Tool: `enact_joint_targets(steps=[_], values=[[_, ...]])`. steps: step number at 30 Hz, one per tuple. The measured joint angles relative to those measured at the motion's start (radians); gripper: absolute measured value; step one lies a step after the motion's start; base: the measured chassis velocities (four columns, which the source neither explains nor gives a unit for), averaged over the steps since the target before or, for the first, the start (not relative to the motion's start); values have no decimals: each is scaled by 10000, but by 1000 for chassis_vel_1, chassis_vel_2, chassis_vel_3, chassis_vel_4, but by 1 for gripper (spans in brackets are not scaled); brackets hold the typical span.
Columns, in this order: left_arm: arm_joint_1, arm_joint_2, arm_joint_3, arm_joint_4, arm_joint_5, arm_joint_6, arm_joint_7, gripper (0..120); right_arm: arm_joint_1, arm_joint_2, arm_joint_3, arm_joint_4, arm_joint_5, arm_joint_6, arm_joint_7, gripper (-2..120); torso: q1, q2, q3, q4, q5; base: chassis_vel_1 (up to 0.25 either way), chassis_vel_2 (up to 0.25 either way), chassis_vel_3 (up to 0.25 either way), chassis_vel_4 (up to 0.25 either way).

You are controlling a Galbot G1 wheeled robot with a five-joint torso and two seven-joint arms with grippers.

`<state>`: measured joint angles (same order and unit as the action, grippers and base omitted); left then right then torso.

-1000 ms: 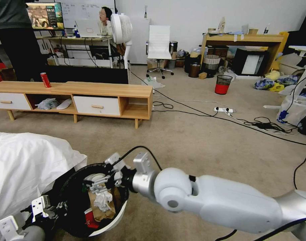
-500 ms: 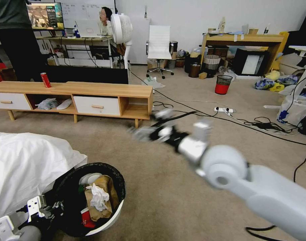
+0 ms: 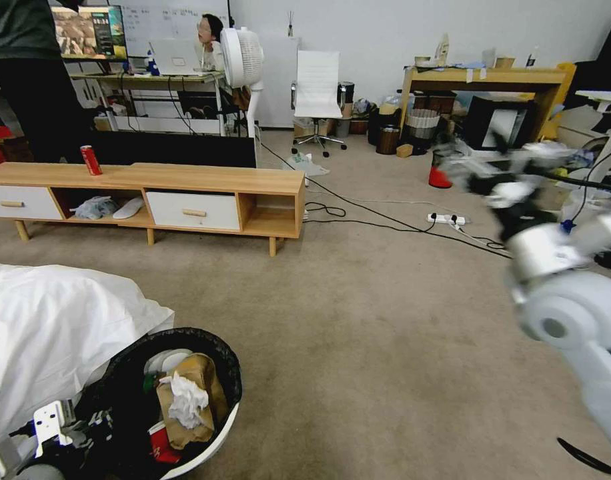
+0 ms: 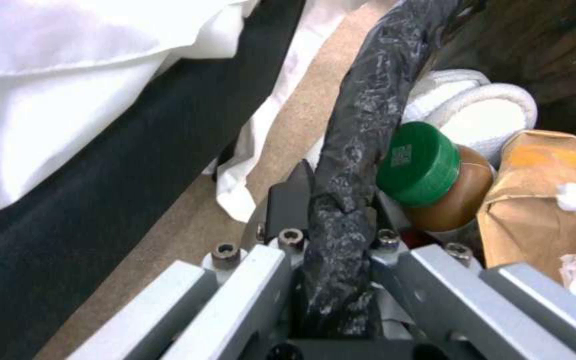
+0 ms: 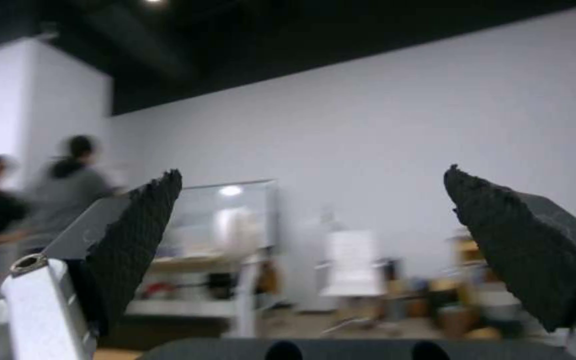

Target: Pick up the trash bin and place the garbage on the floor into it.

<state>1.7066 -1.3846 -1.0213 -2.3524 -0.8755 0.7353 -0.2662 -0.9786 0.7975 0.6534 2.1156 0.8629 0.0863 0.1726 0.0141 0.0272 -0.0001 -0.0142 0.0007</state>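
Observation:
The trash bin [image 3: 220,421], white with a black bag over its rim [image 4: 368,95], hangs tilted at the lower left above the floor [image 3: 359,320]. My left gripper [image 3: 95,427] [image 4: 331,200] is shut on that rim. Inside lies garbage: a brown paper bag [image 3: 197,380] [image 4: 535,200], white tissue [image 3: 184,400], a crushed red can [image 3: 160,443] and a green-capped bottle [image 4: 418,165]. My right gripper [image 3: 482,167] [image 5: 311,200] is raised at the right, blurred, open with nothing between its fingers.
A low wooden cabinet [image 3: 185,193] with an upright red can [image 3: 91,160] stands at the back left. A white sheet [image 3: 52,320] lies beside the bin. Black cables [image 3: 399,227] and a power strip [image 3: 445,219] cross the carpet. A mesh bin [image 3: 439,177] sits behind my right gripper.
My right arm has lifted out of the bin and swung up and to the right. The bin sits slightly lower in the view, still held by the left gripper.

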Motion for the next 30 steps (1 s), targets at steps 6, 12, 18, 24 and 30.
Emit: enact_joint_targets(steps=[6,12,18,24,30], values=[[-95,-182,206,-41,368,0,212,2,-2806,888,2474,783,-1513,465,-360,100,-1,1,-1,1,-7,0,0,0,0],[-118,-339,377,-90,730,1,405,2,-4117,2016,3132,1087,-2881,645,-389,100,0,0,0,5,-6,0,0,0,0],[-96,-334,464,-169,661,1,377,2,-5038,2846,3250,1152,-3854,997,-386,100,0,-1,0,4,-8,0,0,0,0],[-107,-296,546,-204,430,1,302,2,-5548,3498,3098,1152,-4659,1317,-262,100,0,-1,1,4,-8,0,0,0,0],[-168,-253,603,-193,374,2,307,2,-5942,3994,2972,1080,-4991,1671,-234,100,0,-1,0,3,-8,0,0,0,0]])
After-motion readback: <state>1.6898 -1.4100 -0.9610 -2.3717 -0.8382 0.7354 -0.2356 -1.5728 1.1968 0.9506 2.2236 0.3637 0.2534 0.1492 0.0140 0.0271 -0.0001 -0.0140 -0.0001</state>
